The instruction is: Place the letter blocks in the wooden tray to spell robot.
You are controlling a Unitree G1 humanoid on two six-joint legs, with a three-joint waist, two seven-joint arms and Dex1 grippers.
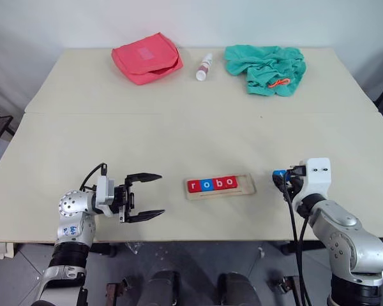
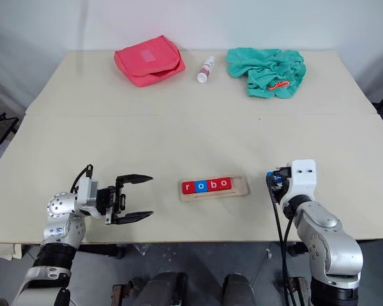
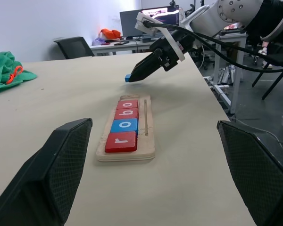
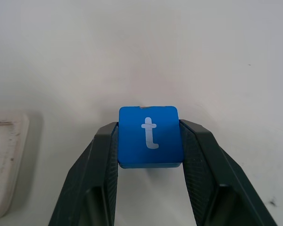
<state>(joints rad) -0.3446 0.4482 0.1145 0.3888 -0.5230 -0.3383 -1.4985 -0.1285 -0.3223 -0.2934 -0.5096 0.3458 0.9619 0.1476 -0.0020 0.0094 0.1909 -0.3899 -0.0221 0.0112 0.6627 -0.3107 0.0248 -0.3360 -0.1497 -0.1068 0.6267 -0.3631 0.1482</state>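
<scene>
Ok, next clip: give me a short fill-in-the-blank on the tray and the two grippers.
1. The wooden tray holds ____ letter blocks.
2. The right gripper pinches a blue block bearing the letter ____.
3. The left gripper holds nothing and its jaws stand ____.
4. The free slot in the tray lies at the end nearer the robot's ____ arm.

Missing words: four; t; open; right

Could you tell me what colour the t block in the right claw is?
Blue t block with a white letter, clearest in the right wrist view.
</scene>
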